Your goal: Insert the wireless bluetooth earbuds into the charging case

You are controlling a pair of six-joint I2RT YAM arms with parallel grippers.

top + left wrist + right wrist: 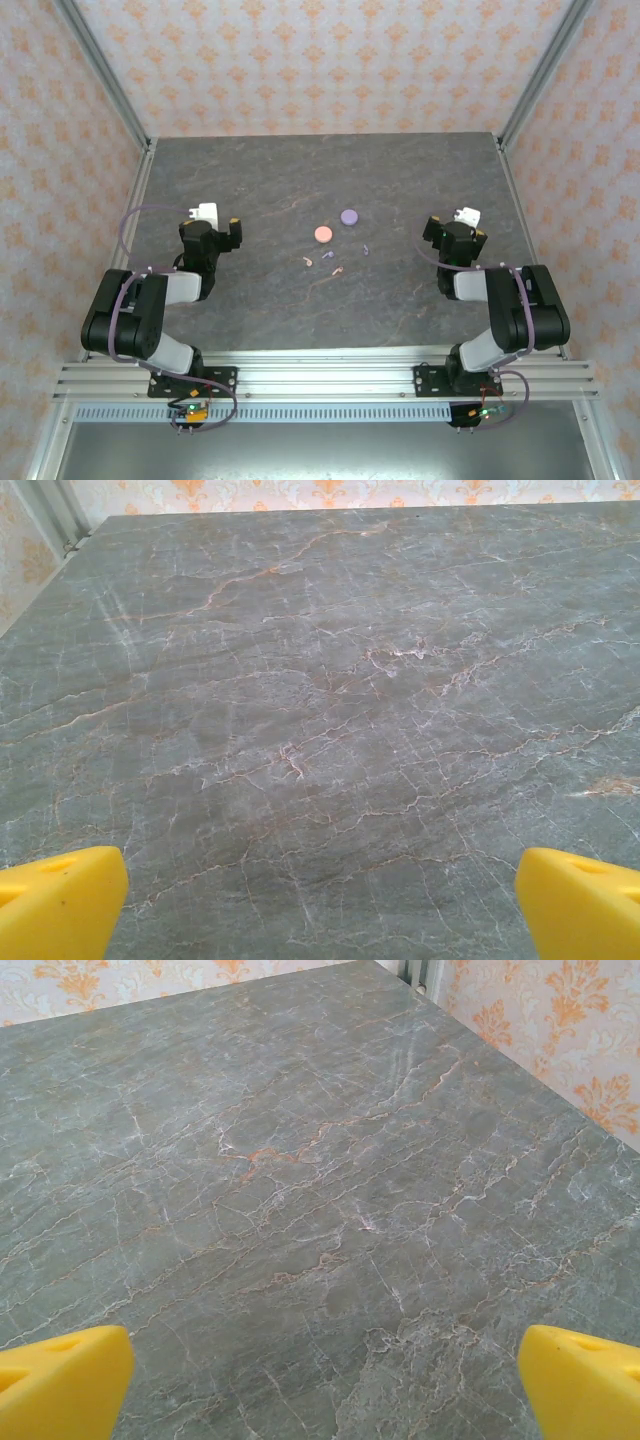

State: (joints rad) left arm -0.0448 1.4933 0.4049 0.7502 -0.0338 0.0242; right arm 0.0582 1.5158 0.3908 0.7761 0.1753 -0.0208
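Note:
Two round charging cases lie closed near the table's middle in the top view, a salmon-pink case [322, 234] and a lilac case [348, 216]. Just in front of them lie the tiny earbuds: a salmon one [308, 261], a lilac one [327, 255], a second salmon one [338, 270] and a second lilac one [366, 248]. My left gripper [213, 228] [320, 910] rests far to their left, open, its yellow fingertips [60, 905] wide apart over bare stone. My right gripper [458, 232] [320, 1390] sits to their right, open too, nothing between its fingertips [585, 1385].
The dark marbled table [300, 170] is fenced by aluminium posts [100, 70] and patterned walls. Both arms are folded back near the front rail [320, 375].

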